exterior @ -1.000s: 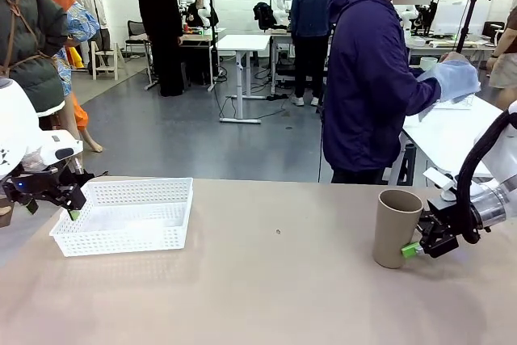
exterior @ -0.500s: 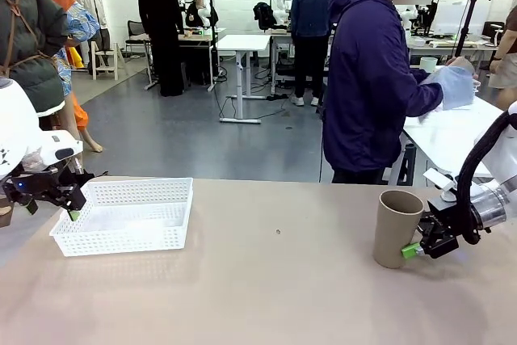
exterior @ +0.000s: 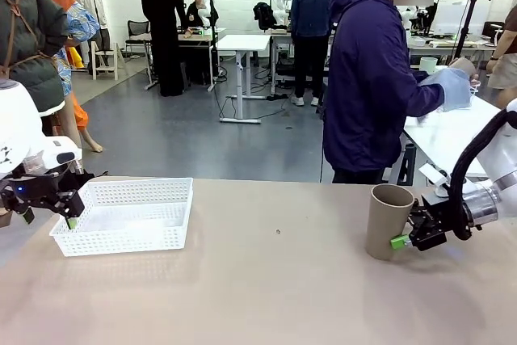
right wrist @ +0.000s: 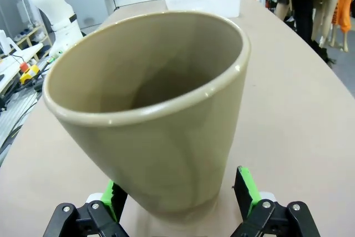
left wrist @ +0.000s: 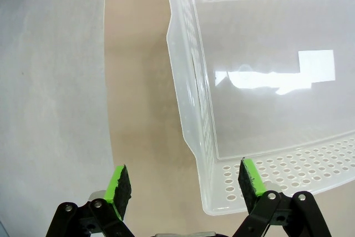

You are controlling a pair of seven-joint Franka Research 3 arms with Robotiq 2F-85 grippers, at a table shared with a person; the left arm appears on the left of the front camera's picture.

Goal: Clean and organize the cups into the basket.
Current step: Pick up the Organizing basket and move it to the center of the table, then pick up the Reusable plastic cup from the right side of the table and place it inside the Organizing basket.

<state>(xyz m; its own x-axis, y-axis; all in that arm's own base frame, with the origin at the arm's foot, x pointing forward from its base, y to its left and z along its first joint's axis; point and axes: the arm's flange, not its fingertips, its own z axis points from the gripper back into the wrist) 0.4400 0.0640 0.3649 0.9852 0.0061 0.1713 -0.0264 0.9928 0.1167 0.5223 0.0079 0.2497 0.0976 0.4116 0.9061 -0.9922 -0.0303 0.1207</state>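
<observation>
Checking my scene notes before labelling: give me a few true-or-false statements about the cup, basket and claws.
The basket holds a cup. False: nothing lies in it.
The tan cup stands mouth up on the table. True.
The right claw is shut on the cup. False: its jaws stand open, one on each side of the cup's base.
The left claw is open at the basket's left end. True.

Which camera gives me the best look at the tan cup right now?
Right wrist view: the tan cup stands close up between the right gripper's open pads, rim and inside plain. The front view shows it small, side-on, at the table's right. The left wrist view looks at the basket.
</observation>
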